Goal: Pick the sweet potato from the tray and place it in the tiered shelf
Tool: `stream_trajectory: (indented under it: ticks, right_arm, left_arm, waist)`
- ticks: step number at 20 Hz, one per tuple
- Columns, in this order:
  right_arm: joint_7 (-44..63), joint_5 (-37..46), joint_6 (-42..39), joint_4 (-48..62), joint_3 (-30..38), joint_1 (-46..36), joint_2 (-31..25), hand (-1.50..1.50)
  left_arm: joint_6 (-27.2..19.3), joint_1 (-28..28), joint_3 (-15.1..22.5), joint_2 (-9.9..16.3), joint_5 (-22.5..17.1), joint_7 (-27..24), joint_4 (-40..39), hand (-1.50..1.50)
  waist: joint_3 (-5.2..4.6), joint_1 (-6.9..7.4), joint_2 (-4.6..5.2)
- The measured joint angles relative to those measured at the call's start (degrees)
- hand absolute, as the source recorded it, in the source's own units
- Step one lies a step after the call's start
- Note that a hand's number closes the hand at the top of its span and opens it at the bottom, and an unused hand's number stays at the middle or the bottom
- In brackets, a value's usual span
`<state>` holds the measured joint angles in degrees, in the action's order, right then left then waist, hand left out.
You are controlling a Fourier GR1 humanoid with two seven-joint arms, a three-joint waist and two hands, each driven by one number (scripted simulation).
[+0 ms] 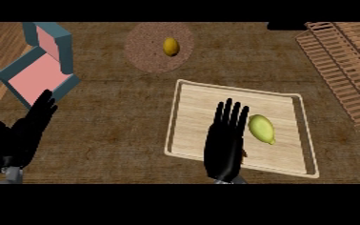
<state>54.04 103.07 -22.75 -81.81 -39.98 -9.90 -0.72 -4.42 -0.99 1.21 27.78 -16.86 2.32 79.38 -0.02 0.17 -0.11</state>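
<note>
A light wooden tray (184,124) lies right of centre on the counter. A pale yellow-green oval item (262,128) rests on it, tilted, just right of my right hand (225,145). That hand hovers flat over the tray's middle, open, fingers straight and pointing away, apart from the oval item. A small brown bit (244,153) peeks out at the hand's right edge; what it belongs to is hidden. The teal tiered shelf (62,45) with pink surfaces stands at the far left. My left hand (29,131) rests open at the lower left, below the shelf.
A round brown mat (144,52) at the back centre carries a small yellow fruit (170,46). A slatted wooden rack (336,64) runs along the right edge. Dark wooden counter lies between the tray and the shelf.
</note>
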Motion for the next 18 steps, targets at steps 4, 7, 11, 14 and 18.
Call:
stream_trajectory:
  ticks: [4,7,11,14,18]
  right_arm:
    - [-0.8,-0.3,2.3,2.2,2.7,-0.3,0.5,-1.50]
    - [-1.9,-1.0,2.8,3.5,5.2,-1.4,0.2,1.50]
    - [-2.8,-1.2,6.0,6.1,7.0,-1.8,0.1,1.50]
    - [-3.8,-0.1,5.7,6.4,7.1,-1.9,-0.3,1.50]
    - [-3.9,2.4,5.9,6.1,5.7,-0.8,-0.5,1.50]
  left_arm:
    - [0.1,-0.4,-0.1,-1.9,1.8,0.2,0.3,0.00]
    - [0.2,-1.2,-0.8,-2.3,2.9,0.9,1.9,0.00]
    - [1.3,-1.3,-2.1,-3.4,3.8,1.1,1.8,0.00]
    - [2.1,-0.3,-3.1,-4.0,4.7,1.0,0.6,0.00]
    - [3.4,1.0,-4.7,-4.3,5.4,1.7,-0.3,0.00]
  waist:
    - [-0.02,0.05,-0.13]
    - [-0.01,0.09,-0.11]
    - [-0.03,0.04,-0.07]
    - [-0.05,-0.01,-0.09]
    - [-0.06,-0.10,-0.07]
